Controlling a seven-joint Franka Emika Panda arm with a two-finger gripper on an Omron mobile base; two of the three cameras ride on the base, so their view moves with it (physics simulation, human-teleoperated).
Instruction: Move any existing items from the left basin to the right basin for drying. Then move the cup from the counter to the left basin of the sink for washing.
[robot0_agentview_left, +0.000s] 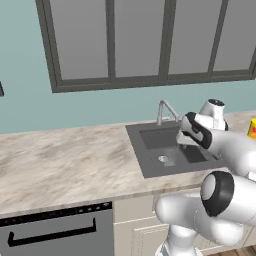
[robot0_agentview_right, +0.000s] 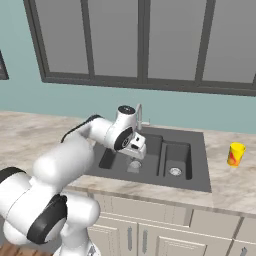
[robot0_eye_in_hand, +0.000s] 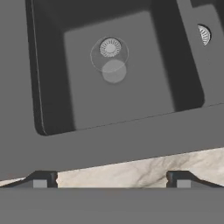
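Glassy and see-through, the items (robot0_eye_in_hand: 111, 59) come down to one small pale piece lying on the floor of the left basin (robot0_eye_in_hand: 144, 100), partly over the round silver drain (robot0_eye_in_hand: 110, 47). From where our tool (robot0_eye_in_hand: 111, 181) hangs, that piece is ahead and below, near the middle of the well, and we see nothing between it and the fingertips (robot0_eye_in_hand: 40, 180). We go from the biggest thing down: the counter (robot0_agentview_left: 65, 160) runs long and beige under everything, and its front strip lies directly beneath the tool; the sink (robot0_agentview_right: 197, 170) is set into it; the right basin (robot0_agentview_right: 176, 159) lies to the tool's right across the divider, with its own drain; the cup (robot0_agentview_right: 235, 153) stands on the counter well off to the tool's right, beyond the sink. Our tool is released, jaws spread wide with nothing between them, poised above the near rim of the left basin. We judge the piece light, stiff, brittle and slick, so a hard squeeze or a drop onto the dark floor could crack it. Its outline is faint; we cannot tell its exact shape, though it reads as a small round vessel. We would take it across its rim wall, straight down, closing gently
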